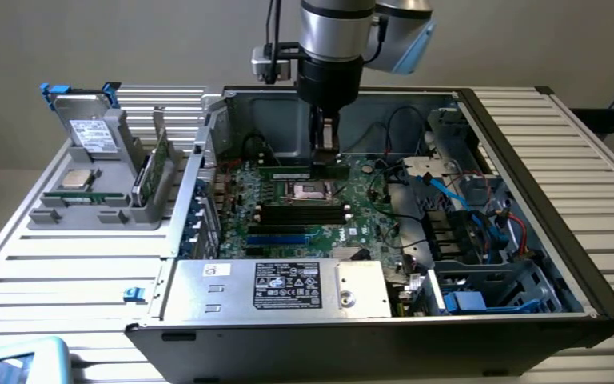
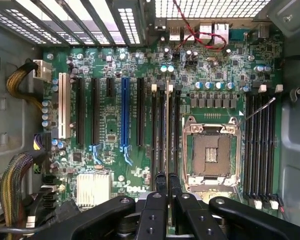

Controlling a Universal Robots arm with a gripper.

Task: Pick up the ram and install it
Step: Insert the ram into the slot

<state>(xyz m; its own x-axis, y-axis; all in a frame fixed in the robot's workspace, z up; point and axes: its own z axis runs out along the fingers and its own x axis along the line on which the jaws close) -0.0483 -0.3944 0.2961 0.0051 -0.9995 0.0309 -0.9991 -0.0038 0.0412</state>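
Hand [image 2: 166, 180] clamped on the ram [image 2: 166, 130], edge-on above long black slots [image 2: 154, 135] beside the socket [image 2: 210, 150].

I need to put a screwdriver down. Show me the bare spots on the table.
Bare slats: table in front of the holder, and at the exterior view's right of the case. Crowded: inside the case, where the gripper grips the ram.

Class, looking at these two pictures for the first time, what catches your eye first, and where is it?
The open computer case on the slatted table, its green motherboard exposed. The robot arm reaches down into it, gripper shut on the ram at the black slots beside the empty processor socket.
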